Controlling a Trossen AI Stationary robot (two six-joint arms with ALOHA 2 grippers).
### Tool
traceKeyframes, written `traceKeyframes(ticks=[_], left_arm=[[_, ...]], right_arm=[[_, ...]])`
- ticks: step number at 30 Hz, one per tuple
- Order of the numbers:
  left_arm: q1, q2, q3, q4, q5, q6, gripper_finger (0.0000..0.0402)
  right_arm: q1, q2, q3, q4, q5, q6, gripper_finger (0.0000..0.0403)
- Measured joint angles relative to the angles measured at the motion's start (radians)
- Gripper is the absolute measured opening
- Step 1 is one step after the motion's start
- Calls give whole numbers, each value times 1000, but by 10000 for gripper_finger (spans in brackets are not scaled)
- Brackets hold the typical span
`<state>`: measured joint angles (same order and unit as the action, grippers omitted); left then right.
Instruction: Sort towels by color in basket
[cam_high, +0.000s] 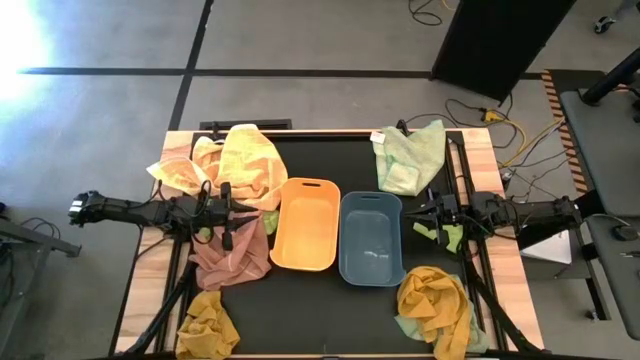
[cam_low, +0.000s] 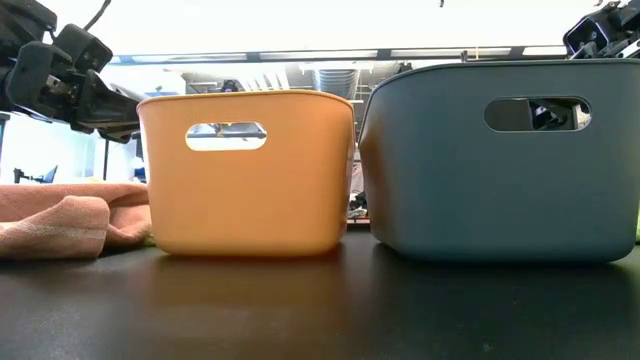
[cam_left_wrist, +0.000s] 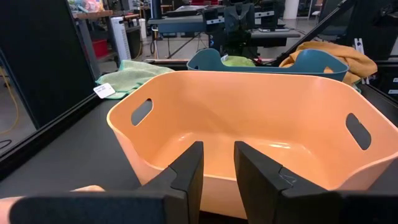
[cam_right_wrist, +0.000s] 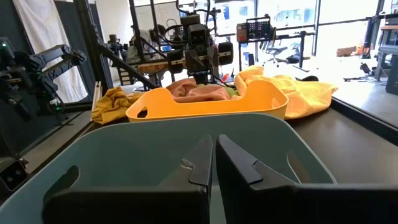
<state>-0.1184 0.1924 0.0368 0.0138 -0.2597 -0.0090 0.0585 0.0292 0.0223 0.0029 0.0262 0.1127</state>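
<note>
An orange tub (cam_high: 305, 222) and a blue-grey tub (cam_high: 372, 238) stand side by side mid-table. Towels lie around them: a yellow one (cam_high: 240, 160) far left, a salmon pink one (cam_high: 232, 252) left of the orange tub, a mustard one (cam_high: 207, 325) near left, a pale green one (cam_high: 410, 155) far right, and a mustard-orange one (cam_high: 433, 305) near right. My left gripper (cam_left_wrist: 217, 171) hovers at the orange tub's left wall, slightly open and holding nothing. My right gripper (cam_right_wrist: 214, 162) hovers at the blue-grey tub's right wall, shut and holding nothing.
A lime green towel (cam_high: 455, 237) lies under the right arm, and another green scrap (cam_high: 268, 220) sits beside the orange tub. Black frame rails run along the table's left and right sides. Bare black mat (cam_high: 320, 320) shows in front of the tubs.
</note>
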Motion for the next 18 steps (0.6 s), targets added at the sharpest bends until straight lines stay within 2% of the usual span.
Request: traceKeyframes(ticks=[9,14,18], left_arm=[[0,0,0,0,0,0,75],[0,0,0,0,0,0,75],[0,0,0,0,0,0,75]], right_arm=[[0,0,0,60,0,6,13],[0,-2,0,111,0,173,13],[0,-1,0,262,1,283,13]])
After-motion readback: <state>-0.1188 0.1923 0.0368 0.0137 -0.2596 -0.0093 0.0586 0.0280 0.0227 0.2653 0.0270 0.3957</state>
